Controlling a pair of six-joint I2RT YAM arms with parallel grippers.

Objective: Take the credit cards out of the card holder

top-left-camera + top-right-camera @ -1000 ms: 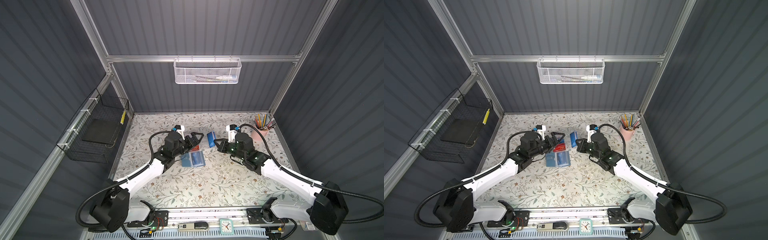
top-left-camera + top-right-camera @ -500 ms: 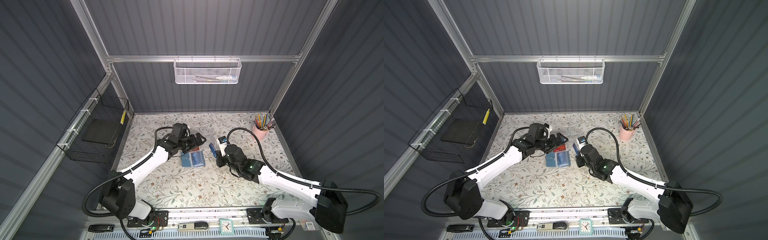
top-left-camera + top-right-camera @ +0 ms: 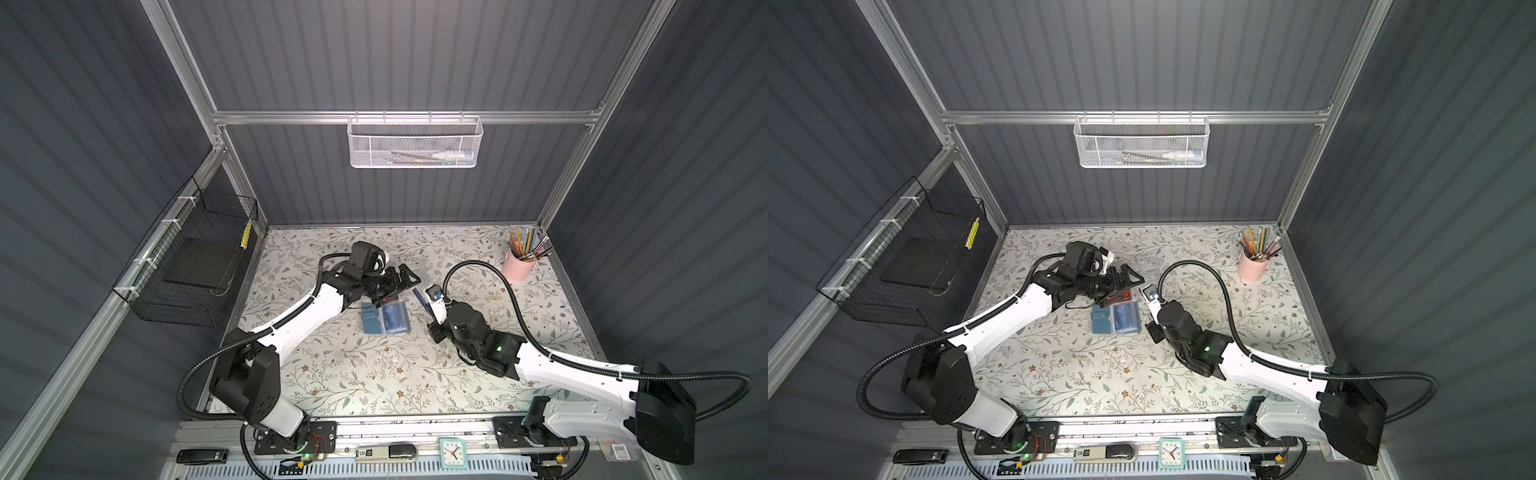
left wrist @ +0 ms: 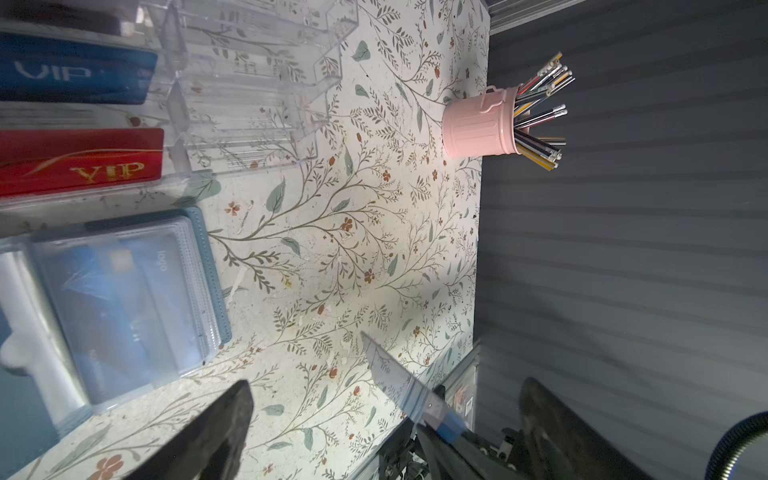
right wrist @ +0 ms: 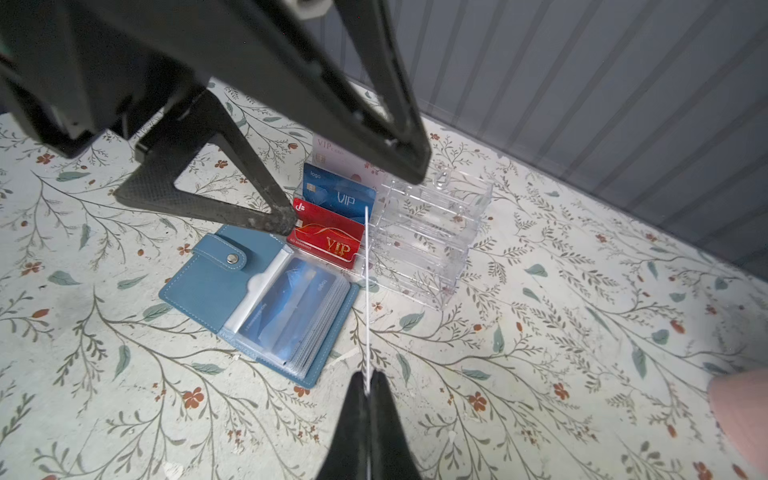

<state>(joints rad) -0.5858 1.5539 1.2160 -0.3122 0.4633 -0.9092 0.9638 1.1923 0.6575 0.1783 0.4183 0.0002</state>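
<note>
Right claw (image 5: 368, 382) is clamped tight on a blue credit card (image 4: 399, 382), carrying it edge-on, clear of the counter (image 5: 540, 332). Its own wrist camera sees only a thin white line. Left claw (image 3: 405, 282) hangs with its jaws spread wide and nothing between them, over the front of the clear acrylic box (image 5: 428, 241), by the red VIP card (image 5: 328, 241).

Now the relation that matters. The card holder (image 3: 372, 322) lies folded open and flat, and a second blue card (image 5: 291, 307) sits in its top see-through sleeve. In a top view that sleeved card lies at about 9 o'clock from the right claw, just beside it, and at about 6 o'clock from the left claw, also near. Its long axis runs 12 to 6, parallel to the holder's spine.

The sleeve's mouth looks to be on the spine side, the card's 9 o'clock edge, though glare on the plastic makes that hard to call. If so, the pull must go toward 9 o'clock, across the holder's other half. I'd give it to the left arm, which is empty and reaches in from that side. The right arm first has a card to put down.
</note>
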